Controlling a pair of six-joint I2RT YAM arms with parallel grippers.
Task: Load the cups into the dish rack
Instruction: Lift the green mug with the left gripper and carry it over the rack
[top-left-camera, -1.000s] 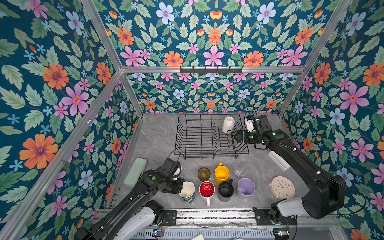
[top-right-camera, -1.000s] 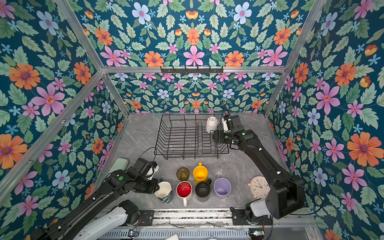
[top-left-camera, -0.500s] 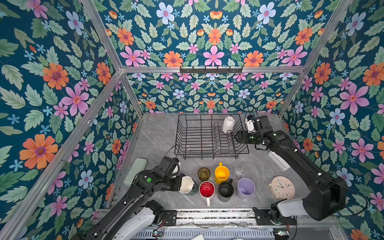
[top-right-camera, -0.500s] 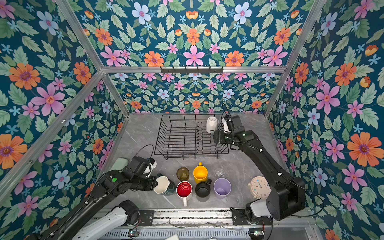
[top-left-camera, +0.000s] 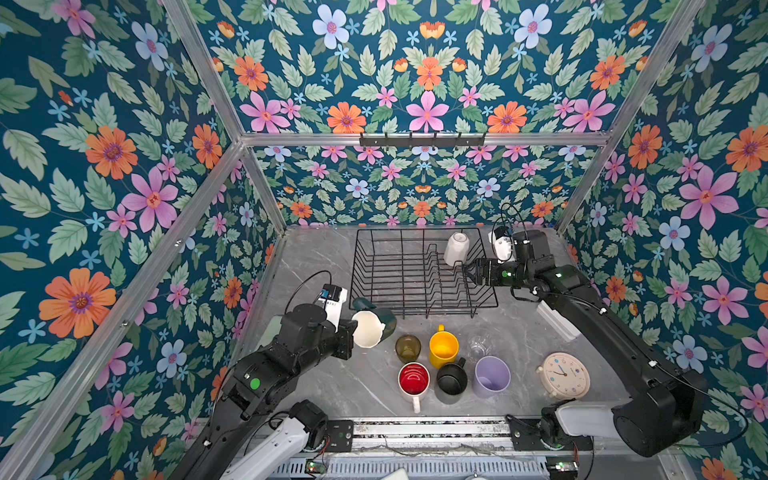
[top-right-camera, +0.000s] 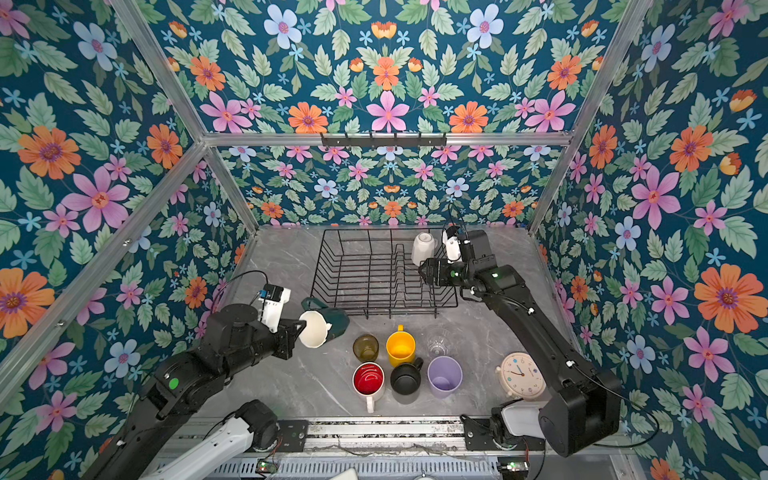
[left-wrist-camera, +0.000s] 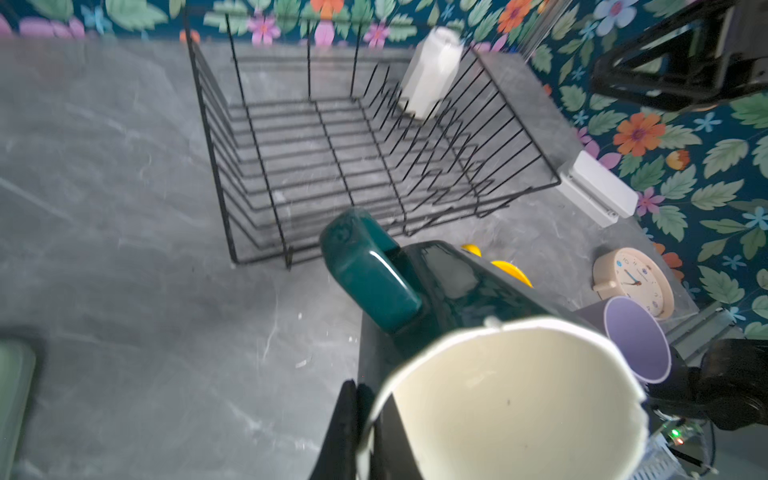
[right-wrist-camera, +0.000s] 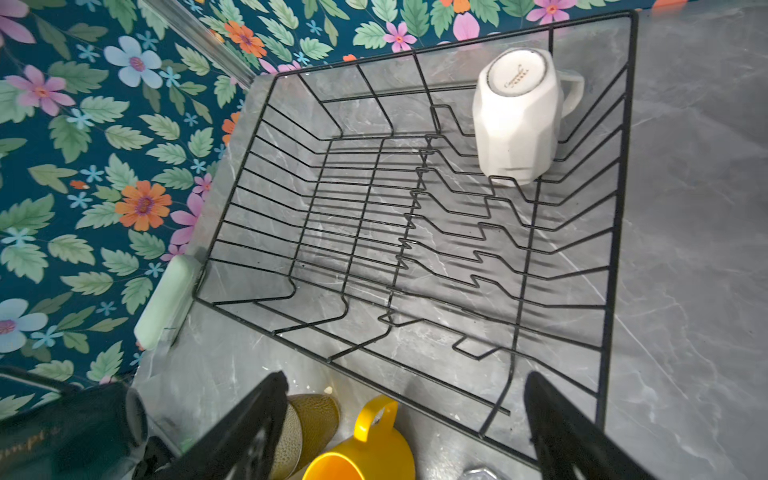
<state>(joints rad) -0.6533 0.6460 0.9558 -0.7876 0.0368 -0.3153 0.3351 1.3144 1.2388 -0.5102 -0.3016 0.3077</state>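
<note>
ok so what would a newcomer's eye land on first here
The loud floral wallpaper on every wall hits first. Then the left tool pinching the rim of a tipped teal mug by the dish rack's near left corner, and a white faceted mug upside down in its far right corner.

Overhead pair, wrist close-ups, shared rack

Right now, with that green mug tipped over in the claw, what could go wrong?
The left gripper pinches the teal mug only by its rim, with the mug tipped sideways, so it might slip or swing. The mug's handle sits close to the near corner of the dish rack and could snag the wires. The open right gripper hangs beside the upturned white mug in the rack and might knock it.
</note>
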